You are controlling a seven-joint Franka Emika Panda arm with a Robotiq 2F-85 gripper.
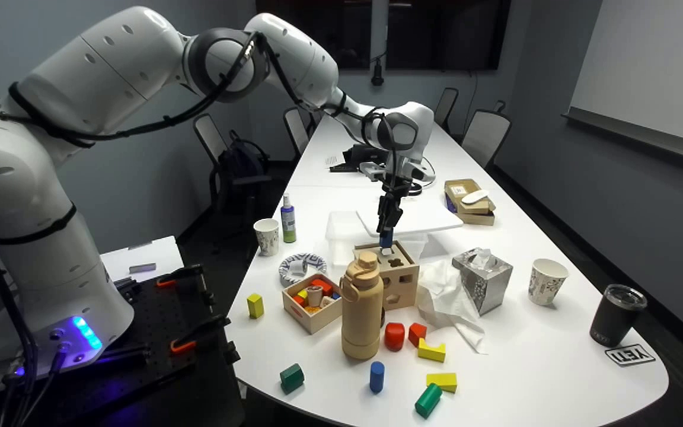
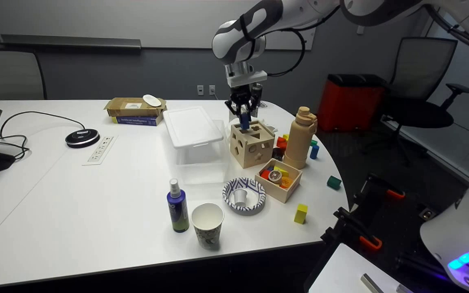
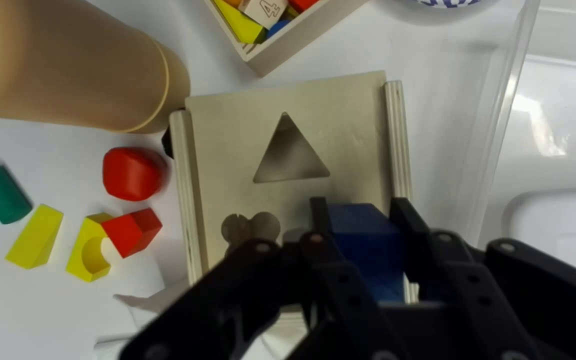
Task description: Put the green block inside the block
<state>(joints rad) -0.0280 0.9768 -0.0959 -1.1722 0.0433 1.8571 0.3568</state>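
In the wrist view, the black two-fingered claw (image 3: 360, 222) grips a dark blue flat-sided block (image 2: 244, 121), a finger pressed to each side, at the top of a pale wooden shape-sorting cube (image 2: 269, 154). The cube's top panel shows a triangular hole and a lobed, clover-like one; the claw covers the lower end of the blue block, so I cannot tell whether it touches the panel or sits partly in a hole. Two green pieces lie outside the cube on the white desk (image 1: 513, 367), well apart from the claw: a dark green faceted block (image 1: 292, 378) near the edge, and a green cylinder (image 1: 428, 400) on its side just beside a yellow wedge-like block (image 1: 443, 381). A blue cylinder (image 1: 377, 377) stands upright between them. Nearer the cube are a red rounded block (image 3: 133, 174), a red angular block (image 3: 132, 231) and a yellow notched block (image 1: 431, 354). In both exterior views, a tan bottle (image 1: 362, 314) stands upright near the cube, as does an open wooden tray (image 2: 270, 190) of coloured pieces.
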